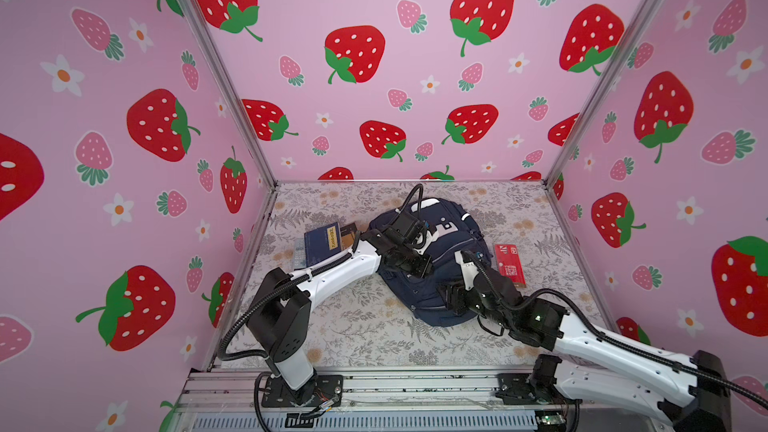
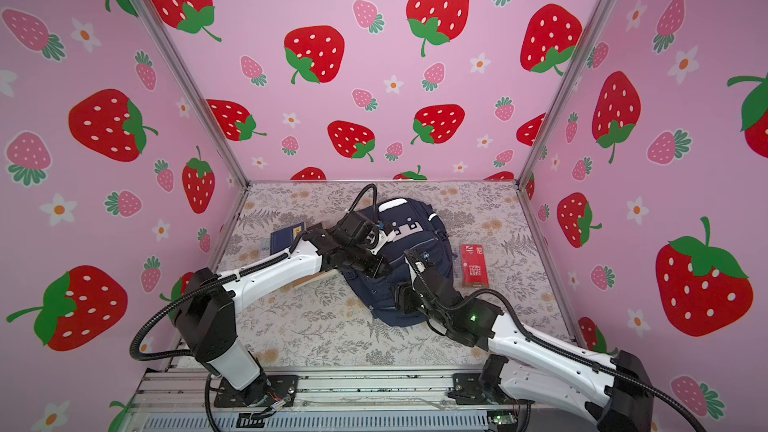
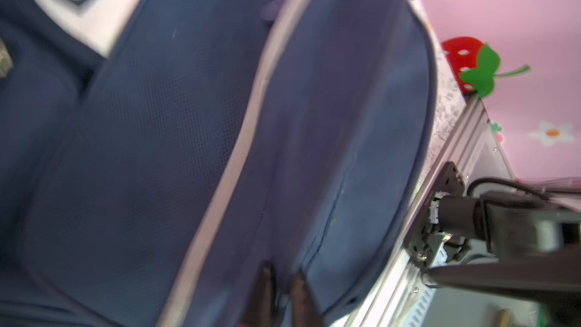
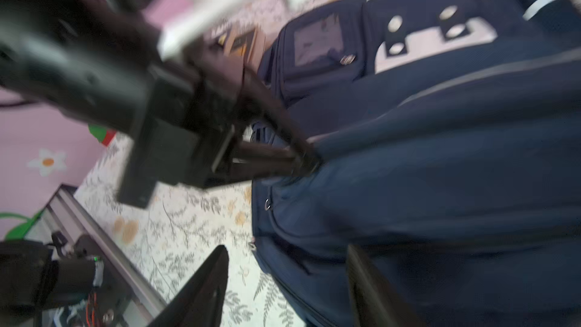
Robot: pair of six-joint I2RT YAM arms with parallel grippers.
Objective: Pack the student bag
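Observation:
The student bag [image 1: 457,238] [image 2: 428,255], navy with a white face patch [image 4: 424,48], lies flat in the middle of the table. My left gripper [image 1: 419,270] [image 2: 376,268] reaches over the bag's left side. Its fingertips [image 3: 267,278] press on the blue fabric [image 3: 157,152] beside a silver stripe, open by a narrow gap. From the right wrist those tips [image 4: 303,157] sit at a raised fold of fabric. My right gripper [image 1: 452,297] [image 4: 286,259] stands wide open over the bag's near edge [image 4: 440,168], holding nothing.
A blue book [image 1: 322,243] with a yellow label and a brown item [image 1: 349,229] lie left of the bag. A red packet [image 1: 510,264] lies to its right. The floral table [image 1: 365,326] ends at a metal rail [image 1: 374,384]. Pink walls close three sides.

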